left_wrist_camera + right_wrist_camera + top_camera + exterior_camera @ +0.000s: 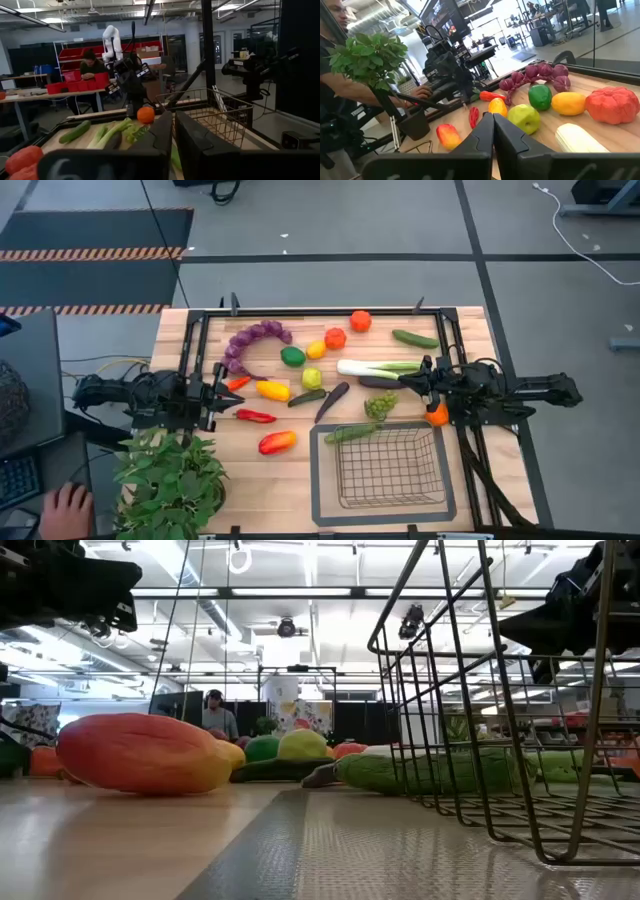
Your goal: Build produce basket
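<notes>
Left hand [222, 398]: fingers pressed together, holding nothing, raised at the left edge of the wooden counter [290, 475]. Just ahead of its fingertips lie a small red chili [255, 416] and a yellow pepper [272, 390]; a red-orange mango-shaped fruit [277, 442] sits a bit further, off toward the basket side.

Rectangular dark-grey wire-mesh basket [383, 470]: empty (one green cucumber [350, 433] leans at its rim, outside, I think).

Right hand [408, 384]: also clamped shut, empty. It's the nearer arm to the basket, which sits beside and ahead of its wrist. Closest produce: the dark eggplant just beside the fingertips, on the basket side. The white-and-green leek [375, 367] is just as close on the other side, long axis in line with the hand's reach, so the fingers already close across its width. An orange tomato [437, 415] is tucked by the wrist.
</notes>
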